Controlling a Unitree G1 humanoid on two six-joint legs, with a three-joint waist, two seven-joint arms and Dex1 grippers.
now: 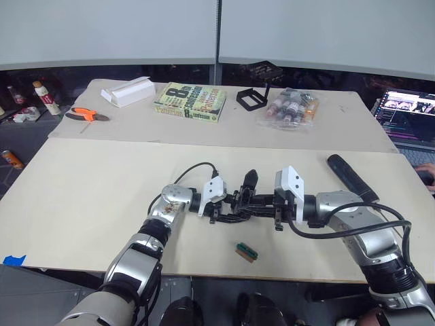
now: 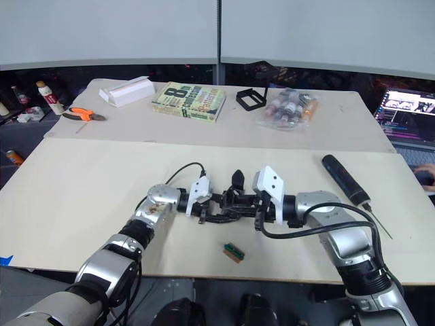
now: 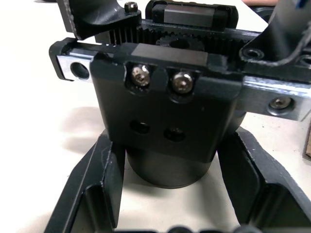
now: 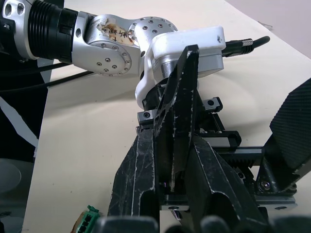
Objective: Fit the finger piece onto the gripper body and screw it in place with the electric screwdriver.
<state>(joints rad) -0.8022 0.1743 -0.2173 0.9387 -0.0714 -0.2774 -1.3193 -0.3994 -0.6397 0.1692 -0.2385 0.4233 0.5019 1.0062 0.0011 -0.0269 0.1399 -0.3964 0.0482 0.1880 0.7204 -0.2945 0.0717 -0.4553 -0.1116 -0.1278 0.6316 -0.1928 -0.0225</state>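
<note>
The gripper body (image 1: 243, 201) is held just above the table's middle, its upright pointed finger (image 1: 249, 180) rising from it. My left gripper (image 1: 225, 208) is shut on it; in the left wrist view both fingers (image 3: 97, 189) clamp its round base (image 3: 167, 170). My right gripper (image 1: 264, 204) meets it from the right, shut on the finger piece (image 4: 177, 111). That black wedge stands between the right gripper's fingers (image 4: 136, 179), resting against the body's toothed rail (image 4: 228, 145). The electric screwdriver (image 1: 350, 178) lies on the table to the right, beyond my right arm.
A small green-and-brown block (image 1: 247, 252) lies near the front edge. At the back are a white box (image 1: 127, 92), orange pliers (image 1: 88, 115), a book (image 1: 190, 102), a black square frame (image 1: 252, 98) and a bag of bottles (image 1: 289, 109). A laptop (image 1: 408, 115) stands far right.
</note>
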